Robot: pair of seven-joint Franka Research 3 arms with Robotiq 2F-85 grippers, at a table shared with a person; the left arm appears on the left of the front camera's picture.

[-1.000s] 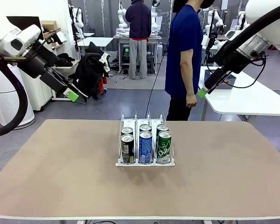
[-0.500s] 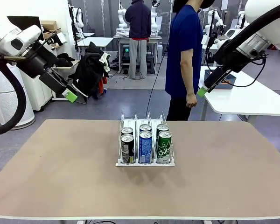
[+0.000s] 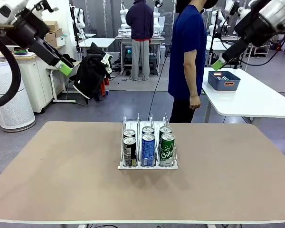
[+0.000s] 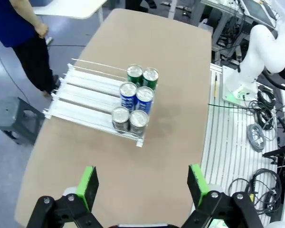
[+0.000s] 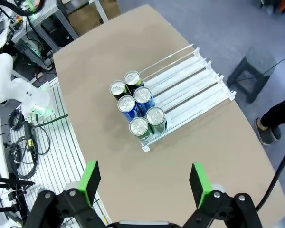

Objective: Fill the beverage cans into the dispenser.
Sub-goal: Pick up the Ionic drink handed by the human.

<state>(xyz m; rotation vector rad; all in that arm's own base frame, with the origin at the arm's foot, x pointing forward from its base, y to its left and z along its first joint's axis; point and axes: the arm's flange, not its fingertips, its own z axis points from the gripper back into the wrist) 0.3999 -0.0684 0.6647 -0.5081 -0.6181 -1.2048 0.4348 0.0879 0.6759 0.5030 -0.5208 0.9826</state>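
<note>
The dispenser (image 3: 147, 124) stands mid-table, a clear-and-white three-lane rack. Several beverage cans fill its front: a black one (image 3: 129, 151), a blue one (image 3: 148, 149) and a green one (image 3: 167, 149), each with another can behind it. My left gripper (image 3: 65, 69) hangs open high at the upper left, far above the table. My right gripper (image 3: 219, 64) is open high at the upper right. From above, the left wrist view shows the dispenser (image 4: 80, 90) with cans (image 4: 136, 96) beyond open fingers (image 4: 88, 185). In the right wrist view the dispenser (image 5: 190, 83) and cans (image 5: 135, 107) lie below open fingers (image 5: 198, 183).
A person in a blue shirt (image 3: 187, 57) stands at the table's far edge, hand hanging down. A white side table (image 3: 256, 99) with a blue-grey bin (image 3: 223, 80) is at the right. Bare tan tabletop (image 3: 61, 175) surrounds the rack.
Both arms have risen and drawn back. The left gripper moved up and left, the right gripper up and right. Cans and dispenser have not moved.
</note>
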